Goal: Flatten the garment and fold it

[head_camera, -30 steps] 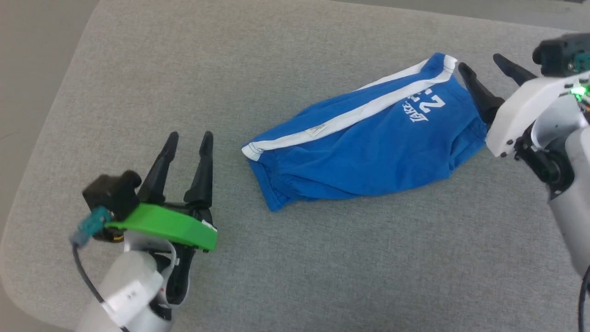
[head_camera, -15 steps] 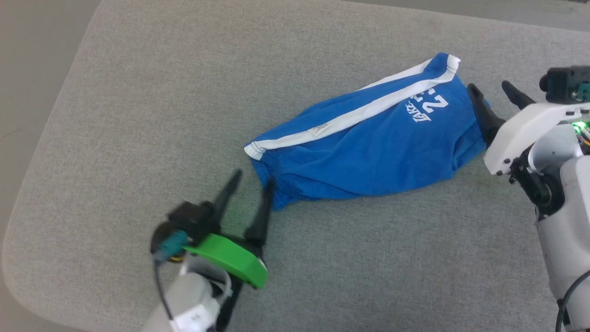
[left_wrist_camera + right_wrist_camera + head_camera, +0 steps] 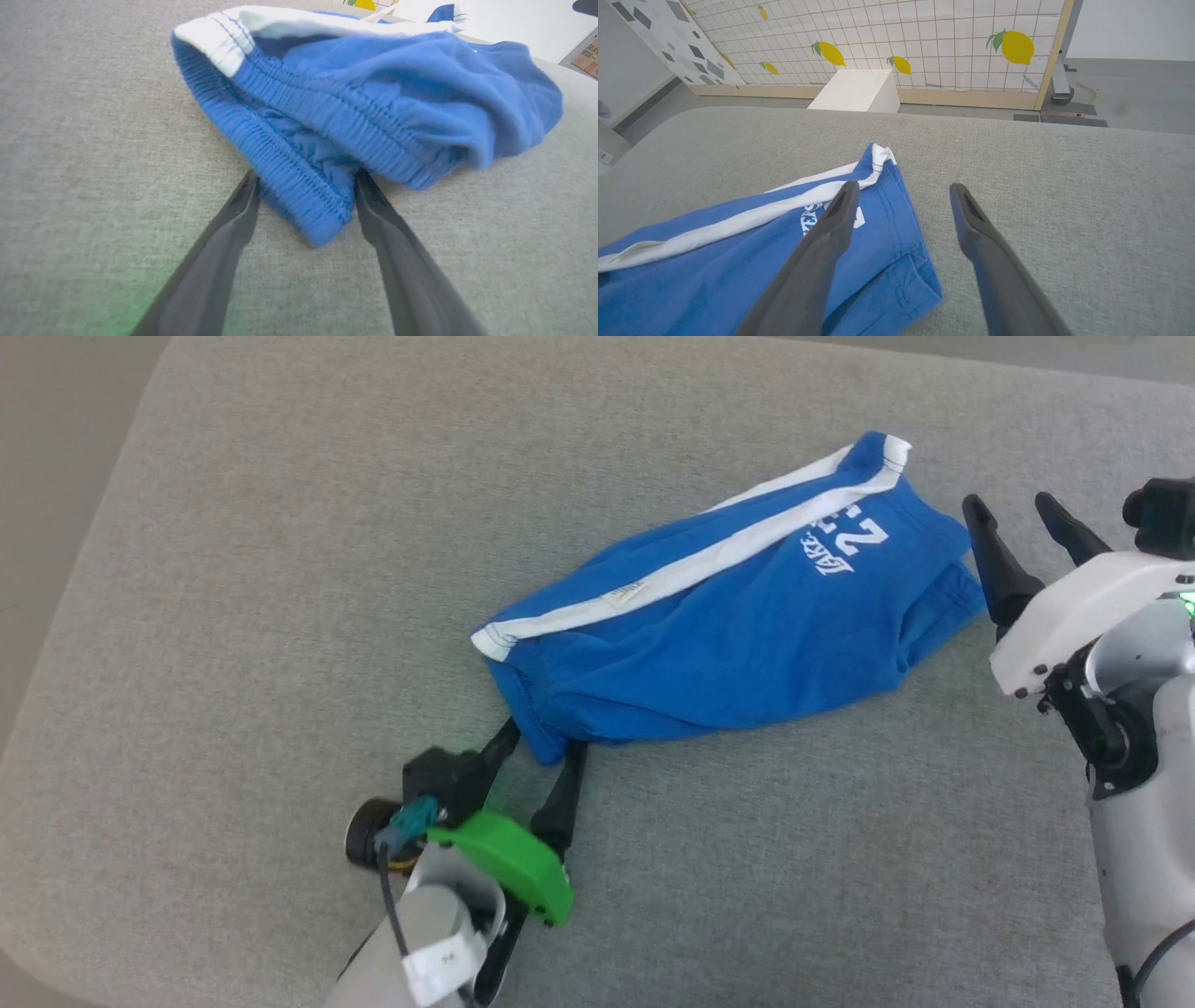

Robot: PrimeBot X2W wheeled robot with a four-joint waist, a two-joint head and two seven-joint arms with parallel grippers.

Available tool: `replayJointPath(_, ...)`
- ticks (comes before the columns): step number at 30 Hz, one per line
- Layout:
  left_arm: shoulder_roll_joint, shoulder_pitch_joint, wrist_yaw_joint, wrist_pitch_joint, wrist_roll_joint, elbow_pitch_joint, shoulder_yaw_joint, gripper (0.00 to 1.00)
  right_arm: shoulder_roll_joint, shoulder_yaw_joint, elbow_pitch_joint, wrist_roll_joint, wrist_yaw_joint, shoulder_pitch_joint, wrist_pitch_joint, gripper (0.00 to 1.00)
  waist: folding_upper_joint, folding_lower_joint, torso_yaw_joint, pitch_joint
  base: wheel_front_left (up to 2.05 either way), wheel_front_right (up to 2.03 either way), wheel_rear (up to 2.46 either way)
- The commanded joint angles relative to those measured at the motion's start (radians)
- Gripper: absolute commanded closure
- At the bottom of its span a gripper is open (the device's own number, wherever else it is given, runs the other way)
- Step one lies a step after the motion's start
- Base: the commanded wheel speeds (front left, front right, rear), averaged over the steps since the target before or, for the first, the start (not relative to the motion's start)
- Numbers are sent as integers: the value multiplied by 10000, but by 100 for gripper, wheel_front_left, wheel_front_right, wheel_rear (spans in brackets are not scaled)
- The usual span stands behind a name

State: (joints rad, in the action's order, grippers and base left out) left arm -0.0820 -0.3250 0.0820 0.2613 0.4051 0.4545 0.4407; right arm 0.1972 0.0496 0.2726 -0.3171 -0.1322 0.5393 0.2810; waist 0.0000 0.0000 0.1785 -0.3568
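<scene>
- Cushion (image 3: 280, 569): grey woven fabric with rounded corners. It bears everything listed here.
- Left gripper (image 3: 544, 739): low on the cushion at the near left, under a green wrist cover (image 3: 509, 863). The jaws stand wide apart. The two dark fingers straddle the nearest corner of the shorts, one on each side, and nothing is pinched between them. In the left wrist view the gripper (image 3: 306, 175) has the ribbed blue elastic edge lying in its gap, with cloth brushing the inner face of both fingers.
- Shorts (image 3: 728, 635): royal blue, one item, lying slantwise across the middle of the cushion. The waist end is at the near left and the leg end at the far right. They are doubled over and rumpled, not flat. A white stripe runs along the upper edge, with a small tag part way along it. White lettering with a "2" sits near the right end. The waist opening gapes towards the left wrist camera (image 3: 373, 93).
- Right gripper (image 3: 1008, 502): at the right, on a white wrist, with the jaws wide apart and nothing in them. The fingers are just beside the leg hem. In the right wrist view (image 3: 903, 186) one finger crosses in front of the shorts (image 3: 714, 261) and the other is over bare cushion. Whether either touches the cloth, I cannot tell.
- Beyond the cushion, in the right wrist view: a white box (image 3: 854, 91) on the floor and a tiled panel with lemons (image 3: 924, 42).
</scene>
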Motion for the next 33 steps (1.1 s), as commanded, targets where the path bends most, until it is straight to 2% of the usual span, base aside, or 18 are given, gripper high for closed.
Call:
replayJointPath(1,96,-196,49,-15,66,194,111,0,-82,76,-135,97,15,-281,39,0,0,0,-64,-48,0,0,0)
replayJointPath(2,111,-255,86,-19,95,265,173,0,-104,116,-170,133,15,-361,62,0,0,0,-79,-54,0,0,0)
replayJointPath(3,125,-313,117,-18,115,337,238,17,-143,162,-214,198,15,-471,90,0,0,0,-95,-56,0,0,0)
replayJointPath(4,132,-349,143,-18,122,379,294,61,-182,213,-240,257,15,-561,101,0,0,0,-106,-53,0,0,0)
replayJointPath(5,137,-380,180,-17,123,427,375,100,-230,289,-256,338,15,-665,99,0,0,0,-116,-49,0,0,0)
replayJointPath(11,89,-446,287,-9,139,555,566,100,-590,629,-23,846,15,-949,-105,0,0,0,-61,-41,0,0,0)
replayJointPath(14,85,-501,310,-3,104,530,606,100,-826,877,465,1258,15,-702,-95,0,0,0,26,-91,0,0,0)
replayJointPath(19,90,-596,330,1,22,503,668,100,-989,853,1207,2103,15,-285,879,0,0,0,127,-158,0,0,0)
replayJointPath(20,91,-609,333,2,3,493,682,100,-996,819,1334,2320,15,-212,1233,15,0,0,142,-166,0,0,0)
replayJointPath(21,91,-616,335,2,-13,481,689,100,-986,764,1411,2514,15,-171,1528,45,0,0,151,-172,0,0,0)
replayJointPath(22,86,-621,338,2,-33,470,696,100,-977,716,1476,2714,15,-136,1876,65,0,0,160,-174,0,0,0)
replayJointPath(24,63,-628,343,3,-98,449,716,100,-996,664,1429,2923,15,-101,2301,100,0,0,168,-164,0,0,0)
replayJointPath(27,31,-631,349,3,-190,416,737,100,-1034,660,1154,3034,15,-102,2471,100,0,0,149,-158,0,0,0)
replayJointPath(33,-87,-584,370,4,-357,300,734,100,-1082,912,361,2942,15,-566,2047,100,0,0,40,106,0,0,0)
